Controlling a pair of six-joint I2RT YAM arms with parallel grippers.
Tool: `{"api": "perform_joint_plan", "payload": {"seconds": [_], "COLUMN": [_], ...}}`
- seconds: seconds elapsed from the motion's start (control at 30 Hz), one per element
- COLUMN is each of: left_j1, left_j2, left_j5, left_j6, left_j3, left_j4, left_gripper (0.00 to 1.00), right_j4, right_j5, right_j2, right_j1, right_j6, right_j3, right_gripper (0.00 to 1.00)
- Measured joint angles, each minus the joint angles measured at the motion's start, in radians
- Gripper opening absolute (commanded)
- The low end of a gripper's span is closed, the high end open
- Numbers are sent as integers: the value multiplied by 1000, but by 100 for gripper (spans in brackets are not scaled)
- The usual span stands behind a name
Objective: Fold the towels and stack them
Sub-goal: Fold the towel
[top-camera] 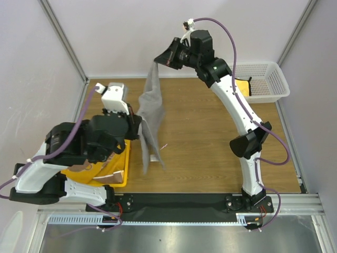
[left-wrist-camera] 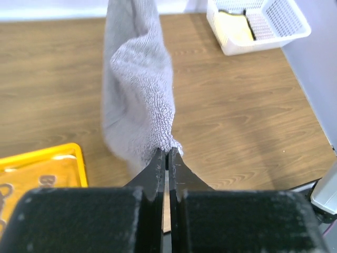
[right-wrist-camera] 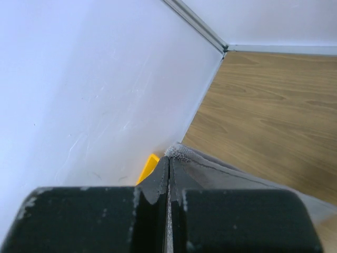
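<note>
From above, we see the grey towel [top-camera: 150, 113] hanging between both arms. The right gripper [top-camera: 159, 59] pinches its top corner high near the back, and the left gripper [top-camera: 138, 124] pinches a lower edge just beside the yellow tray [top-camera: 122, 176]. The towel's bottom edge is blurred, so we cannot tell whether it touches the table [top-camera: 210, 158], which is bare wood between the arms. A yellow towel [top-camera: 243, 87] lies in the white basket [top-camera: 274, 89] at the far right corner.

In the left wrist view, the fingers [left-wrist-camera: 155, 174] are pressed together on a towel corner, with open wood to the right up to the basket.

In the right wrist view, the fingers [right-wrist-camera: 158, 182] are clamped on the towel's fuzzy edge, and the wall [right-wrist-camera: 79, 79] stands close on the left.
</note>
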Motion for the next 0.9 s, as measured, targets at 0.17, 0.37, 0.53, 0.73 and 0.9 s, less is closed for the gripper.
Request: {"api": "perform_joint_plan", "payload": {"seconds": [0.17,0.37,0.53,0.73,0.9], "left_j1": [0,-33,-95,-188,-233], "left_j2": [20,104,249,525,771], "left_j5": [15,92,215,322,380], "left_j6": [81,151,172,178,192], "left_j3": [51,-86,-299,-332,-185], "left_j4": [-10,95,282,508,627], "left_gripper": [0,0,0,1,0], "right_j4": [6,14,68,89,100], "right_j5": [10,24,-40,-87,-90], "right_j2": [-22,-222,-378,-396,-396], "right_j1": [-14,-107,-282,-480,-500], "right_j6": [-4,-93,-176,-356,-484], "right_j3": [-50,-470,-905,-1230,-1266], "right_gripper": [0,0,0,0,0]}}
